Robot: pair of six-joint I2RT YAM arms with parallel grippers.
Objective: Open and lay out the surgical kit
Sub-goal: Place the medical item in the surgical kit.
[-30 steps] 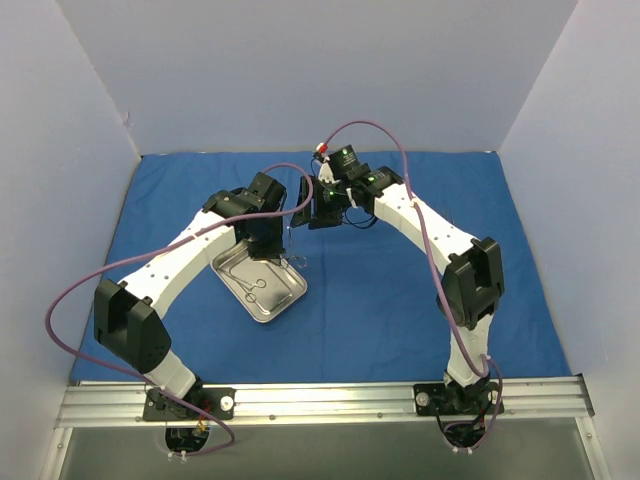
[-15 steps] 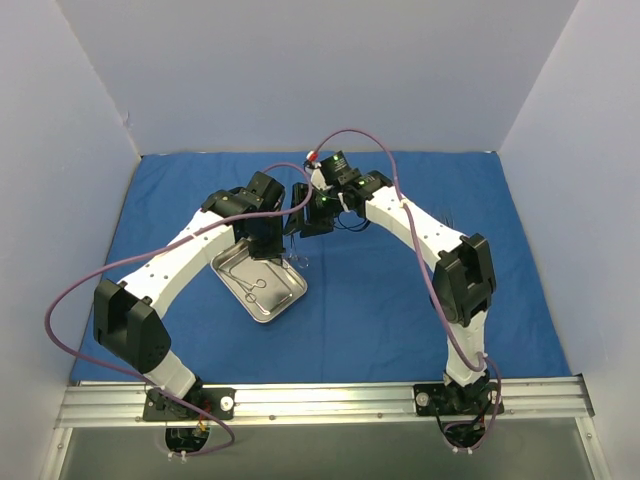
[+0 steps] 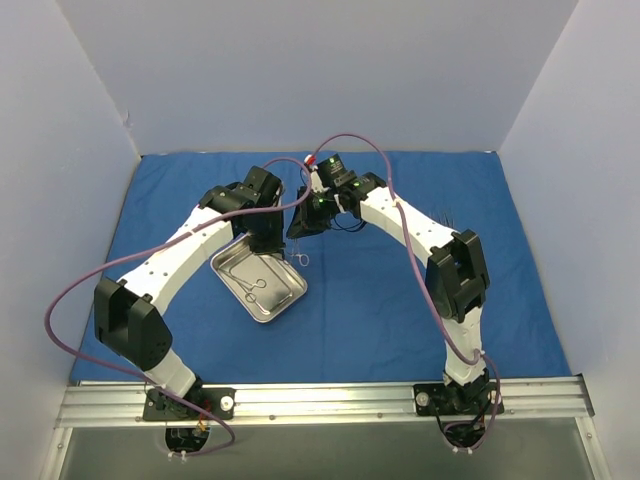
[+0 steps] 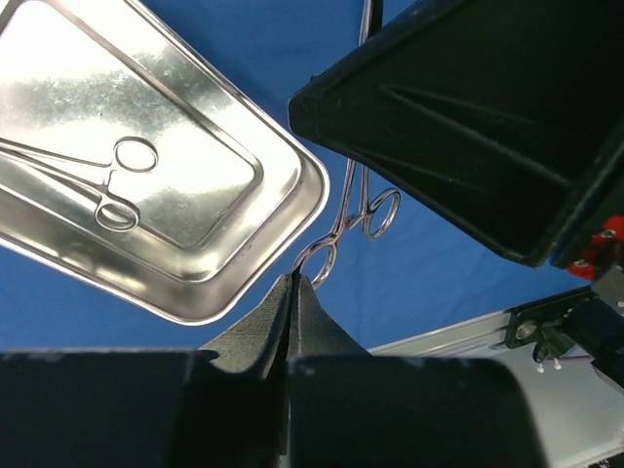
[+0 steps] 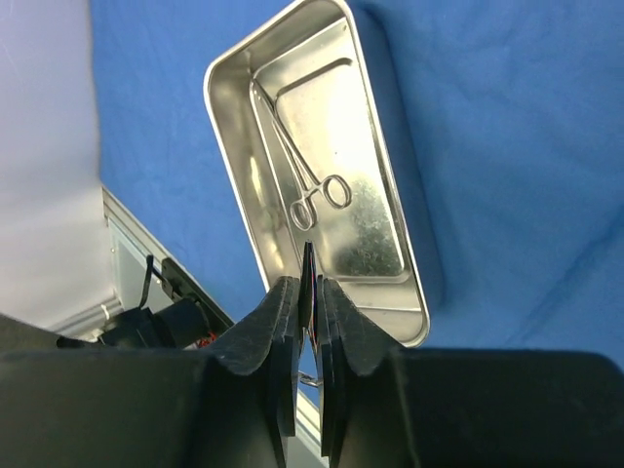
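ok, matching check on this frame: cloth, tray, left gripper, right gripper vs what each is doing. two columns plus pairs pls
Things
1. blue cloth
2. steel tray
3. left gripper
4. right gripper

States
A. has the lying instrument inside it
B. shut on a finger ring of the held instrument
C. spread flat beneath the tray
D. shut on the held instrument, away from its rings

Pairs: 1-C, 2-A, 3-B, 4-D
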